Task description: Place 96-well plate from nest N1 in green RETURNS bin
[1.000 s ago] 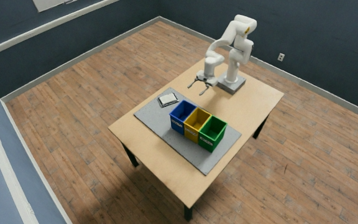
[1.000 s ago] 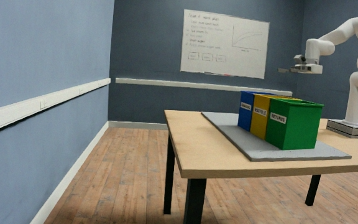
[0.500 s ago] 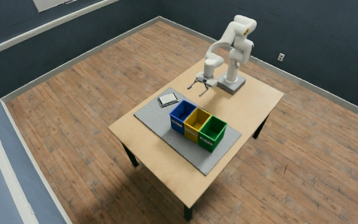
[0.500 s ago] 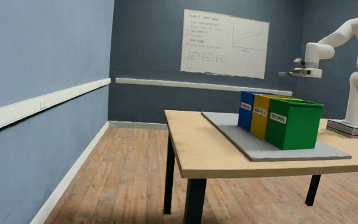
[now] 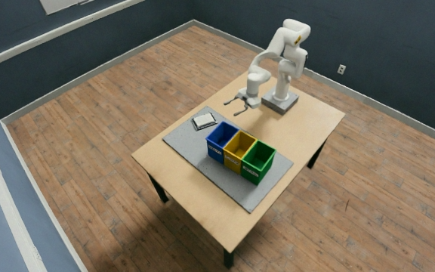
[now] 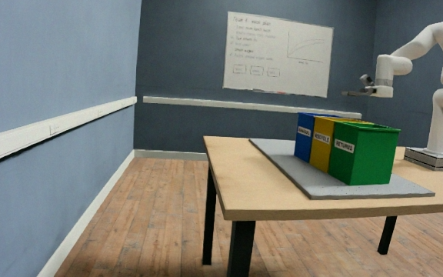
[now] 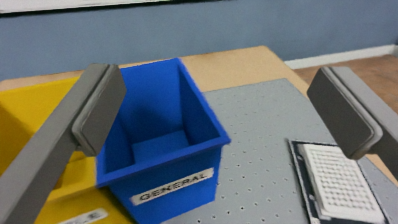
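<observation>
The gripper has its fingers well apart with nothing between them, so this looks like the approach; next it should line up over the plate and descend. Beyond, past the blue bin, the 96-well plate lies flat in its dark nest, white, low and rectangular, its top gridded with small wells.
</observation>
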{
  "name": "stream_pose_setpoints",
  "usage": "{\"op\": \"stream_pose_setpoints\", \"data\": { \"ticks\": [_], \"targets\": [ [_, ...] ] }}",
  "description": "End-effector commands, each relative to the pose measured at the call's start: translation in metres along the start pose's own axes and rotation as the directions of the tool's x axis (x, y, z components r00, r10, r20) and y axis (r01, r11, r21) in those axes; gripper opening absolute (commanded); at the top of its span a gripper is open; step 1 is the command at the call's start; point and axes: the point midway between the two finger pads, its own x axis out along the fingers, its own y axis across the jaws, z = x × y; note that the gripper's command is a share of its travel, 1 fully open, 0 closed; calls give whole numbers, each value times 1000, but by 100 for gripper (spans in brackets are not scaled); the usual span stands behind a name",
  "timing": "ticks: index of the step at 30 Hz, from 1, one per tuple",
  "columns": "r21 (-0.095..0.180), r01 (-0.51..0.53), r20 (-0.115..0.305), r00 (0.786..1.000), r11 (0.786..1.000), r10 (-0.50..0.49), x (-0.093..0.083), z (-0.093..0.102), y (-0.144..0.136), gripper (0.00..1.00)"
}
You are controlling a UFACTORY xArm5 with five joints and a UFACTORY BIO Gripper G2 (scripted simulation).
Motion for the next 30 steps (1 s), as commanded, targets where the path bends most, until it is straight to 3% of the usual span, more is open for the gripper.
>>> {"op": "stream_pose_setpoints", "data": {
  "ticks": [1,30],
  "targets": [
    [-10,110,9,994,994,-109,11,-2,-19,37],
    [-11,110,9,994,994,-109,59,-29,-143,37]
  ]
}}
